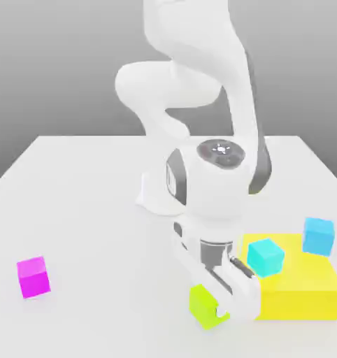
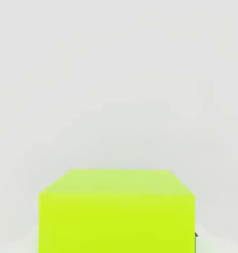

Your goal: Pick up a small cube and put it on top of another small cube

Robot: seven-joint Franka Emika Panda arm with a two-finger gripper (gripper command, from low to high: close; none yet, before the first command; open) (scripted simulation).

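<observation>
Grey walls stand behind a pale white surface [image 1: 87,189] where the blocks lie scattered. Down at the near edge sits the small lime cube [image 1: 205,305], resting on the surface with the jaws closed on it; the gripper [image 1: 224,302] has it by the side towards the exterior view's right, and the hand view looks at its bright top and front face [image 2: 116,212]. Just beside it lies a large flat yellow block [image 1: 304,288] carrying one cyan cube [image 1: 265,255], with a second cyan cube [image 1: 318,235] at its far corner. Well apart, towards the exterior view's left, sits the magenta cube [image 1: 33,276], alone. To my eye the grasp is just made and the lift not yet begun. Next comes a straight rise, then a long carry across to the magenta cube, squaring up above it before lowering.
</observation>
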